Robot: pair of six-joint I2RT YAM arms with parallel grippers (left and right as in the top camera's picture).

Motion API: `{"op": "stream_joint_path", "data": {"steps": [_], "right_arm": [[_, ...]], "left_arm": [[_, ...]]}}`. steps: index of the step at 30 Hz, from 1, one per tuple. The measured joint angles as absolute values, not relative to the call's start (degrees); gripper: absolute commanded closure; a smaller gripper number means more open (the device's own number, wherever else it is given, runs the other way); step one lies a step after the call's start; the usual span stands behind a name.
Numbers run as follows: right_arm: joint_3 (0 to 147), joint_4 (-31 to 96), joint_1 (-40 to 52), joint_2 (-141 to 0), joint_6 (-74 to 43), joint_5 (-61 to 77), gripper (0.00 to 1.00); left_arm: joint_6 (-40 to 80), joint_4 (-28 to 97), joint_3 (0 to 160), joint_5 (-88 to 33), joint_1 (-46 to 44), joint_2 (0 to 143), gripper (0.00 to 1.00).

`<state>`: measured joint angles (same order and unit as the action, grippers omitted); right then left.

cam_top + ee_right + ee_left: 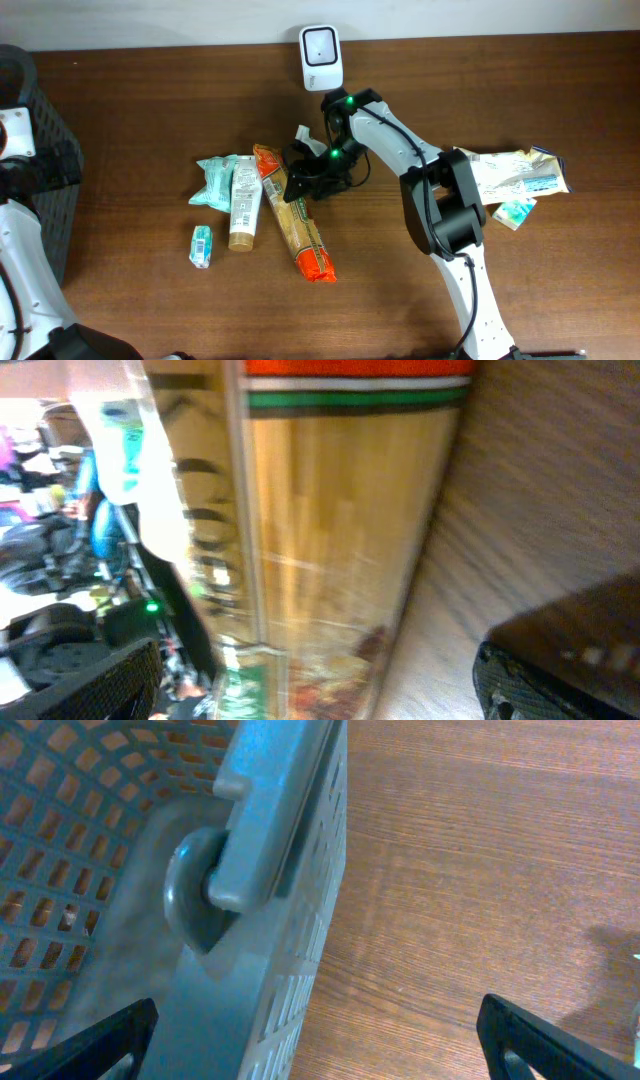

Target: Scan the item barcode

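A long orange spaghetti packet [297, 220] lies on the wooden table among the items at the centre. My right gripper [298, 183] hangs over its upper end. In the right wrist view the blurred packet [330, 550] runs between the two fingers, and my right gripper [320, 685] is open wide around it. The white barcode scanner [321, 58] stands at the back edge, facing the table. At the far left, my left gripper [320, 1040] is open and holds nothing, straddling the rim of a grey basket [290, 970].
A white tube [244, 205], a teal pouch [215, 180] and a small teal-and-white pack [201, 245] lie left of the packet. A pale pouch [515, 172] and a small item [514, 213] lie at the right. The dark basket [40, 150] fills the left edge.
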<state>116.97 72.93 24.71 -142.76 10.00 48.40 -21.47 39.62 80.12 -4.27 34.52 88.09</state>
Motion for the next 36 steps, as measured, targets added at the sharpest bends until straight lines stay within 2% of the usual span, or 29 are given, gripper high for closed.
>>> {"op": "stream_joint_path", "data": {"steps": [4, 7, 10, 12, 13, 14, 15, 18, 25, 32, 34, 36], "right_arm": [[124.62, 78.89, 23.49, -142.74, 8.99, 39.44, 0.01], [136.42, 85.78, 23.29, -142.58, 7.60, 30.15, 0.01], [147.11, 95.33, 25.19, -142.02, 4.51, 21.47, 0.01], [147.17, 96.90, 28.34, -141.14, 2.11, 19.20, 0.01], [145.03, 96.18, 30.15, -141.03, 1.56, 19.22, 0.16], [142.41, 95.98, 31.62, -141.03, 1.32, 19.27, 0.25], [138.50, 95.88, 33.52, -141.14, 1.15, 18.92, 0.29], [133.88, 95.35, 37.87, -141.38, -2.24, 14.81, 0.26], [132.07, 93.23, 45.21, -141.38, -12.05, 2.31, 0.02], [130.34, 92.03, 49.84, -141.36, -15.55, 0.69, 0.00], [125.56, 89.36, 50.48, -141.38, -16.25, 0.21, 0.12], [121.34, 87.20, 50.35, -141.40, -17.63, -1.04, 0.30]], "left_arm": [[-21.47, 39.62, 80.12, -4.27, 34.52, 88.09, 0.01], [-21.47, 39.62, 80.12, -4.27, 34.52, 88.09, 0.01], [-21.47, 39.64, 80.12, -4.29, 34.52, 88.09, 0.01], [-21.47, 39.62, 80.12, -4.27, 34.52, 88.09, 0.01], [-21.47, 39.62, 80.12, -4.27, 34.52, 88.09, 0.01], [-21.47, 39.64, 80.12, -4.29, 34.52, 88.09, 0.01], [-21.47, 39.62, 80.12, -4.27, 34.52, 88.09, 0.01], [-21.47, 39.62, 80.12, -4.27, 34.52, 88.09, 0.01], [-21.47, 39.62, 80.12, -4.27, 34.52, 88.09, 0.01], [-21.47, 39.62, 80.12, -4.27, 34.52, 88.09, 0.01], [-21.47, 39.62, 80.12, -4.27, 34.52, 88.09, 0.01], [-21.47, 39.64, 80.12, -4.29, 34.52, 88.09, 0.01]]}}
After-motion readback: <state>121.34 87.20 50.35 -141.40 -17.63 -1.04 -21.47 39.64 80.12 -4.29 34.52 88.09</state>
